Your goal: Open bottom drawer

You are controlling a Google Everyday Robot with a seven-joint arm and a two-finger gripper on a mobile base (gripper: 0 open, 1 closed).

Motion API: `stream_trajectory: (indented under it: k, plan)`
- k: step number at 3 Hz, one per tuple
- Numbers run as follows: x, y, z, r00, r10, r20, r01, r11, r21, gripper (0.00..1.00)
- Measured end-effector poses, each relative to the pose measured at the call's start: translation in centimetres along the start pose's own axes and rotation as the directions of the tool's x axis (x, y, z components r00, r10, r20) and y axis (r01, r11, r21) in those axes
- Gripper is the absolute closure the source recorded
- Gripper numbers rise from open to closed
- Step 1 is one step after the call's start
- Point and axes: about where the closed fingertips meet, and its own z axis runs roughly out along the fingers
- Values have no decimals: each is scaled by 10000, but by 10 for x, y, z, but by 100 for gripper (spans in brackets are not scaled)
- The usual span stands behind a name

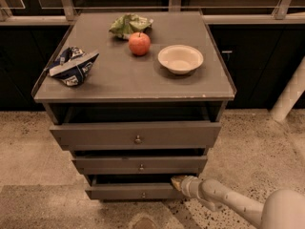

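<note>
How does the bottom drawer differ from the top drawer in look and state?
The bottom drawer front looks narrower and shorter than the top drawer front. The hand is at the bottom drawer's upper right corner; none is at the top drawer. Both are grey-brown and flat-fronted, with a dark gap above.
</note>
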Motion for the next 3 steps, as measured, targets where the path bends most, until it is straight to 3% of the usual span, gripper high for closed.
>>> stream_trajectory:
  k: [1,2,3]
  plan:
    - [11,10,-7,9998,-129,-172,124,9994,-321,100]
    - [8,10,-10,9998,-130,-173,125,9994,-322,100]
    - [32,15,-32,9983,-171,-557,133,9976,-679,100]
